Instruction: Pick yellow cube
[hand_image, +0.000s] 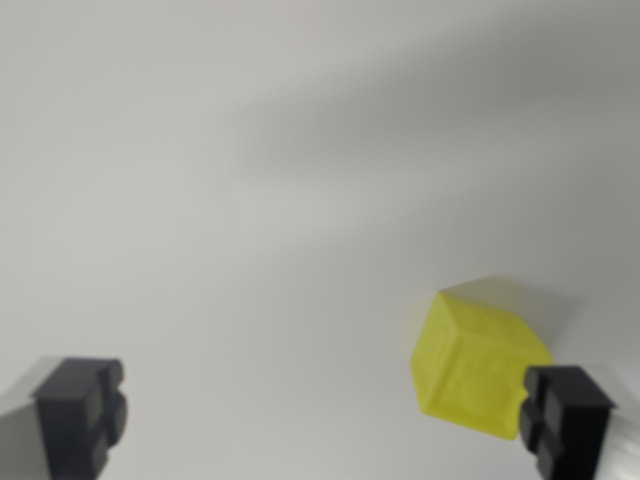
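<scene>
A yellow cube rests on the white surface in the lower right of the wrist view, turned so one corner edge faces the camera. My gripper is open, its two black fingertips far apart at the bottom corners. The right fingertip overlaps the cube's lower right corner in the picture. The cube lies just inside that right finger, well off the midline between the fingers. Nothing is held.
The white tabletop fills the view, with a soft grey shadow band across the upper right.
</scene>
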